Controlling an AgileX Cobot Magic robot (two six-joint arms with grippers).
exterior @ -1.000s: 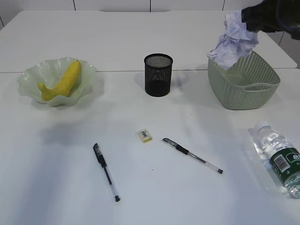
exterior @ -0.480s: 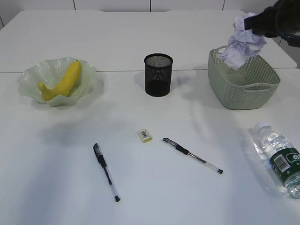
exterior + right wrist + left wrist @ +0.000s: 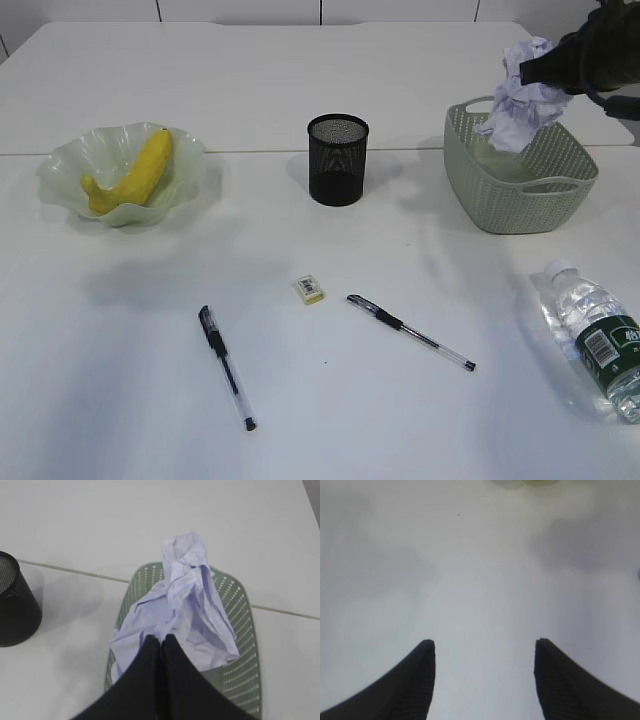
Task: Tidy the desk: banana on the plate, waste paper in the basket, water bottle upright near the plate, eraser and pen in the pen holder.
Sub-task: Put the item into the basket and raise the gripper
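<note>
Paper over the basket

The right pincer (image 3: 161, 641) pinches the crumpled waste paper (image 3: 186, 605) above the green basket (image 3: 520, 190), upper right. The left pincer (image 3: 484, 652) gapes wide.

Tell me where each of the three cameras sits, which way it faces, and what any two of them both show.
Exterior view: raised in front of the desk, slanting down; right gripper at top right.
Left wrist view: on the left arm, facing down at bare table; open left gripper below.
Right wrist view: on the right arm, looking down past its closed fingers.
Shared by exterior and right wrist: waste paper, basket, pen holder.
</note>
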